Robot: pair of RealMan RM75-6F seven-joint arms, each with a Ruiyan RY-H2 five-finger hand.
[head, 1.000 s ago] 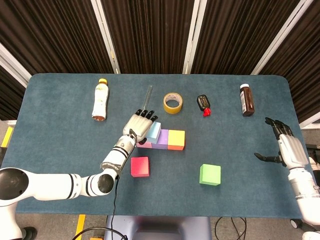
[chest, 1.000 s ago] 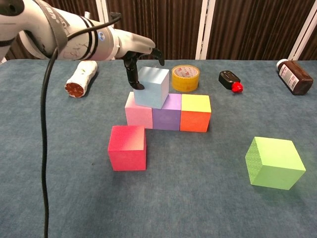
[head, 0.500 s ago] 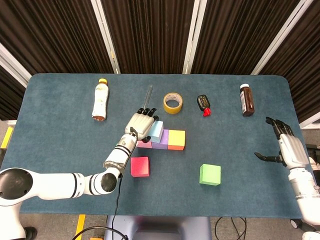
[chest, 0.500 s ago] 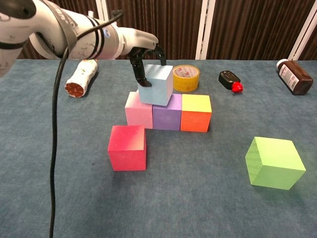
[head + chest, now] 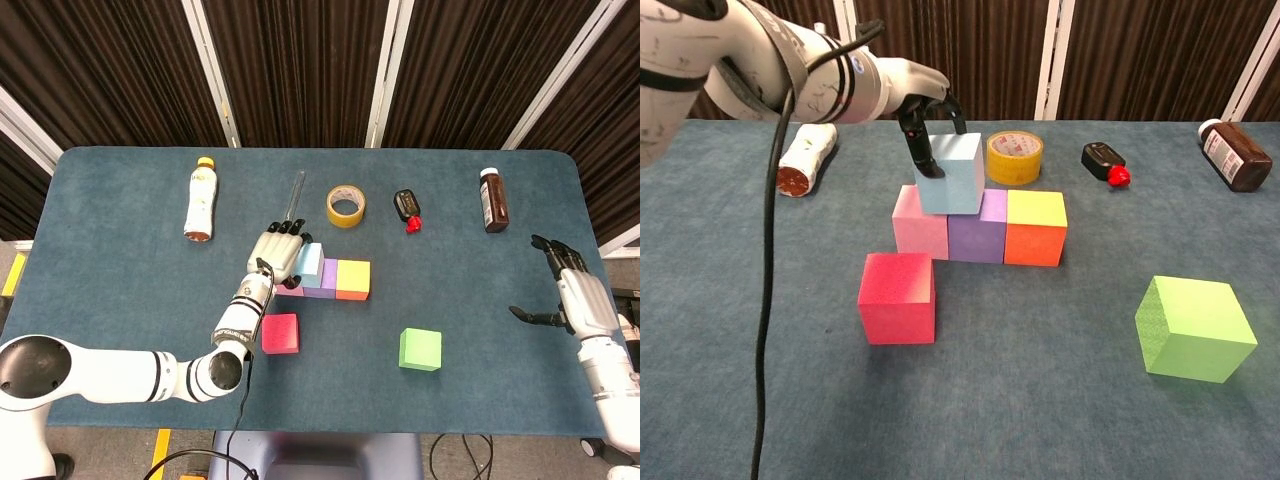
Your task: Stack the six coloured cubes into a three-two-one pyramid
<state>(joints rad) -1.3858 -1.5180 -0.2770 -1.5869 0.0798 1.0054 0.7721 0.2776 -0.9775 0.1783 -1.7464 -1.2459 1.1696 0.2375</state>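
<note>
Base row of three cubes mid-table, long axis left to right: pink cube (image 5: 920,228) at left, purple cube (image 5: 977,232) in the middle, orange cube (image 5: 1036,229) with yellow top at right, all touching, faces square to the near table (image 5: 760,400) edge.
Blue cube (image 5: 950,174) seated on the row, straddling the pink–purple seam, upright, turned very slightly off the row's line.
Left hand (image 5: 925,125) clamped on blue cube from above and left, dark thumb on its near face, fingers (image 5: 920,150) at its far face; seen in head view at (image 5: 279,249), covering most of pink cube.
Red cube (image 5: 898,297) alone on the table, just near of pink cube, not touching the row.
Green cube (image 5: 1193,328) well apart to the near right, resting rotated, one corner toward the camera.
Right hand (image 5: 568,290) at far right edge in head view, fingers spread, holding nothing.
Along far side: drink bottle (image 5: 201,199) lying down, cap pointing far; tape roll (image 5: 346,206) flat; brown bottle (image 5: 492,200) lying down, cap pointing far.
</note>
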